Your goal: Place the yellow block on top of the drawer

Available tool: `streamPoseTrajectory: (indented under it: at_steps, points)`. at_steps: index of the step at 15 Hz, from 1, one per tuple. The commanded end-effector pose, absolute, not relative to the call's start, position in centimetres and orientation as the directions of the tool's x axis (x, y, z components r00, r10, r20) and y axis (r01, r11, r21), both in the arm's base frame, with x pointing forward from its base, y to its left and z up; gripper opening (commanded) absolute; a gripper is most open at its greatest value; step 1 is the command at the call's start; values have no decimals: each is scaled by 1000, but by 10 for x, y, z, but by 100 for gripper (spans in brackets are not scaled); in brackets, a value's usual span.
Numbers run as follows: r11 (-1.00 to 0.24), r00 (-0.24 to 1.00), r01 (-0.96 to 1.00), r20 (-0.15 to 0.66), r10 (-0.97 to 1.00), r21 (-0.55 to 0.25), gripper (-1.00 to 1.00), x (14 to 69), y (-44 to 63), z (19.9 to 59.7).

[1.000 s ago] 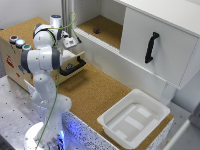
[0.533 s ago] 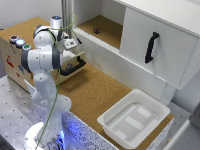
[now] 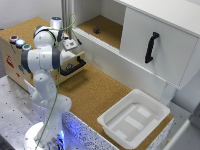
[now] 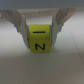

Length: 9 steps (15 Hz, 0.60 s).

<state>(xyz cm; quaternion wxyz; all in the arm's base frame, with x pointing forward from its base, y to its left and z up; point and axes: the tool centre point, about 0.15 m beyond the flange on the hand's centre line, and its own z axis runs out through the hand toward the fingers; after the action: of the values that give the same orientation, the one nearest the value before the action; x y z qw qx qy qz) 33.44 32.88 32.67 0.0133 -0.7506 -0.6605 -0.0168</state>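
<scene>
- White tray (image 3: 134,119) at near right of cork floor (image 3: 95,92); contents unclear.
- Plywood drawer (image 3: 70,67) with black bar handle pulled out of cork-topped box (image 3: 15,50) at far left.
- Gripper (image 4: 41,31) clenched on yellow block (image 4: 40,39), a printed cube, above drawer area.

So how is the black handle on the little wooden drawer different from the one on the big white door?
The drawer handle lies horizontal on pale plywood, partly hidden behind the robot arm. The cabinet door handle stands upright on a white panel, in full view, and looks longer. Both are black bar handles.
</scene>
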Motion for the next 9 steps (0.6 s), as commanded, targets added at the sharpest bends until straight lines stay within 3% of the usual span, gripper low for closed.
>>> streamPoseTrajectory:
  at_steps: [1, 9]
  points:
    - [-168, 161, 983, 93, 983, 74, -100, 353, 332, 359]
    - [-100, 77, 983, 147, 986, 156, -100, 381, 370, 432]
